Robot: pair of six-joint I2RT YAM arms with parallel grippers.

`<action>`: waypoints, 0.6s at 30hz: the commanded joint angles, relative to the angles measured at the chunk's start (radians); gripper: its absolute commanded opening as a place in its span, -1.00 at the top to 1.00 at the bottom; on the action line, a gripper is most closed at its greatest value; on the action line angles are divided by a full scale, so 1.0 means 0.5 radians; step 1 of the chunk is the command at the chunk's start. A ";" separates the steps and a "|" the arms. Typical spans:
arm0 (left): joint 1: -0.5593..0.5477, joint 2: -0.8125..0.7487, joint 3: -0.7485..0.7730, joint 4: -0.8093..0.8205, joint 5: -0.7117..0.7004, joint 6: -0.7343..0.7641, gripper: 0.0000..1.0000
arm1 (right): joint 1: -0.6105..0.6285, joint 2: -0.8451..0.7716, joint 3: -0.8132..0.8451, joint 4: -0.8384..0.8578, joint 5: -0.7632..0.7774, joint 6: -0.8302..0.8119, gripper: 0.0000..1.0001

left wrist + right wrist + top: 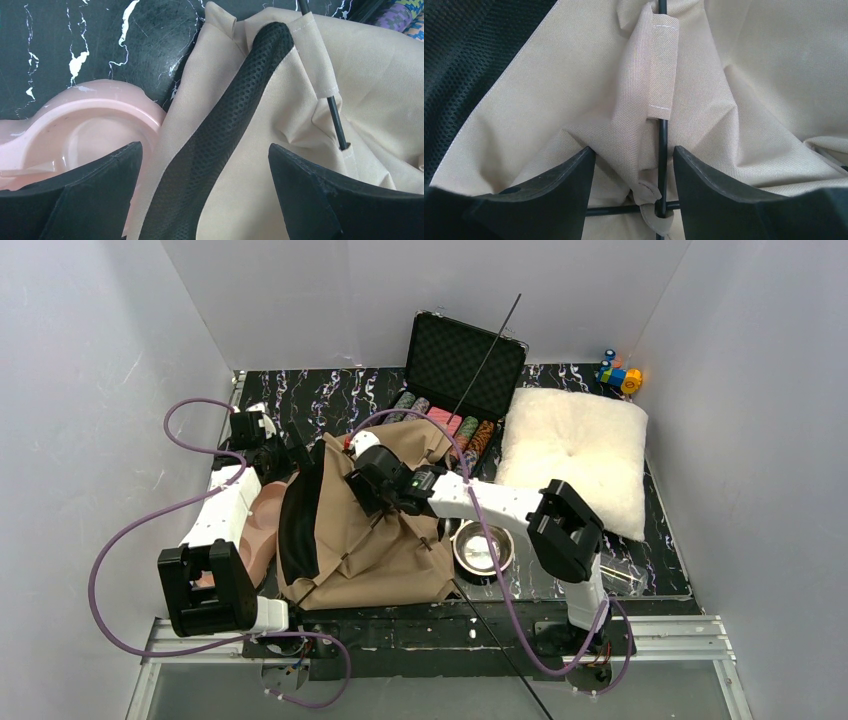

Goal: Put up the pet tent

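right gripper (634, 156) half open, jaws astride a black pole (663, 145) and a fold of the pet tent (375, 545); no clear pinch. left gripper (205, 148) spread wide over the tent's black mesh band (225, 115), pink dish (90, 130) just beside. tent lies crumpled mid-table (330, 400) between both arms, steel bowl (482, 547) at its right edge.

plain white walls (300, 300), black white-veined marble tabletop (330, 400), even light
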 commanded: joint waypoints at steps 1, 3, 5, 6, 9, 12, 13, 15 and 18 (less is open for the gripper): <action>0.008 -0.065 0.039 0.034 0.055 -0.011 -0.97 | -0.038 0.090 0.142 0.105 -0.091 -0.052 -0.29; 0.009 -0.065 0.040 0.038 0.057 -0.014 -0.97 | -0.038 0.133 0.146 0.092 -0.110 -0.038 -0.24; 0.007 -0.075 0.039 0.036 0.059 -0.017 -0.97 | -0.038 0.158 0.123 0.089 -0.118 -0.013 -0.10; 0.009 -0.078 0.037 0.036 0.061 -0.017 -0.97 | -0.039 0.163 0.112 0.089 -0.119 -0.002 0.03; 0.008 -0.096 0.033 0.042 0.062 -0.022 -0.96 | -0.038 0.132 0.084 0.053 -0.099 0.032 0.52; 0.008 -0.122 0.031 0.050 0.083 -0.020 -0.97 | -0.036 0.025 0.024 0.038 -0.060 0.068 0.97; 0.007 -0.137 0.027 0.065 0.101 -0.018 -0.97 | -0.036 -0.023 0.002 0.031 -0.042 0.085 0.97; 0.008 -0.185 0.006 0.112 0.207 0.007 -0.97 | -0.017 -0.135 -0.046 0.027 0.027 0.107 0.97; 0.008 -0.295 -0.039 0.210 0.468 0.033 -0.97 | 0.080 -0.279 -0.053 -0.057 0.352 0.110 0.97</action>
